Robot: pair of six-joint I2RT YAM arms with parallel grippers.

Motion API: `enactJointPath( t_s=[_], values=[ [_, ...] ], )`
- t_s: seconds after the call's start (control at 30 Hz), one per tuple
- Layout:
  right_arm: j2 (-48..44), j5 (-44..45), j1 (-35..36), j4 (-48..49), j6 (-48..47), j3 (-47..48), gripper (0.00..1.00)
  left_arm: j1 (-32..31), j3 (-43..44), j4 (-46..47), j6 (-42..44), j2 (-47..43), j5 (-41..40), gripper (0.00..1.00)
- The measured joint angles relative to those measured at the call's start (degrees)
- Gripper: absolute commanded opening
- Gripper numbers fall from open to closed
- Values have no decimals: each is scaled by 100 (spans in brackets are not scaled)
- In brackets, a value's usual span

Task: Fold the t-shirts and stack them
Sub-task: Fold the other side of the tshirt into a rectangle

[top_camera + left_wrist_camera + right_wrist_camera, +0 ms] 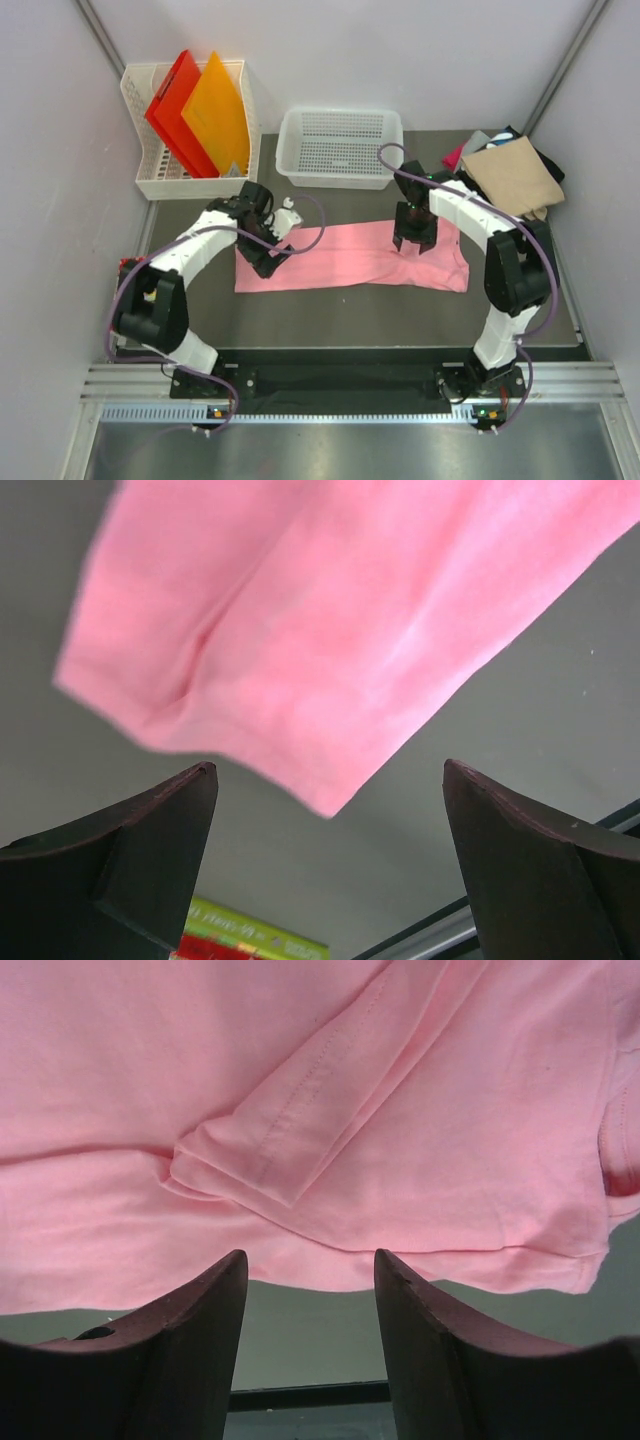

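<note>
Soft pink t-shirt [345, 260] — a long, creased strip — lies flat.

The tan t-shirt [512, 175] covers most of the folded t-shirts [468, 150] beneath.

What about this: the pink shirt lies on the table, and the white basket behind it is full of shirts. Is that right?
Not quite. The top view shows the white basket empty. The pink shirt does lie on the table, with the basket behind it.
</note>
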Motion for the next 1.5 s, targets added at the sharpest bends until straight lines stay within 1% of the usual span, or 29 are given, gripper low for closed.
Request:
enactJointPath(
  t_s=[0.17, 0.33, 0.53, 0.73, 1.0, 1.17, 1.27, 1.37, 1.4, 1.5],
  values=[
    [219, 7, 0, 72, 79, 2, 49, -17, -293, 273, -157, 684, 79, 99],
    [494, -2, 0, 212, 146, 4, 45, 9, -396, 531, -205, 966, 57, 99],
    [890, -35, 0, 293, 197, 107, 42, 55, -590, 826, -201, 946, -33, 99],
    [1141, -68, 0, 304, 199, 428, 39, 55, -833, 1064, -151, 761, -63, 99],
    [1394, -85, 0, 229, 197, 1073, 36, 79, -1060, 1292, -142, 570, -31, 99],
    [1742, -101, 0, 138, 188, 1600, 36, 87, -1178, 1408, -142, 468, -22, 99],
    [2031, -125, 0, 57, 160, 2048, 39, 98, -1228, 1458, -142, 422, -7, 99],
    [2321, -164, 0, -120, 72, 2634, 49, 103, -1268, 1497, -142, 387, 0, 99],
    [2396, -168, -2, -151, 35, 2828, 53, 103, -1279, 1508, -142, 380, 0, 99],
    [2474, -186, -35, -302, -85, 3342, 57, 103, -1303, 1534, -140, 354, -4, 99]
  ],
)
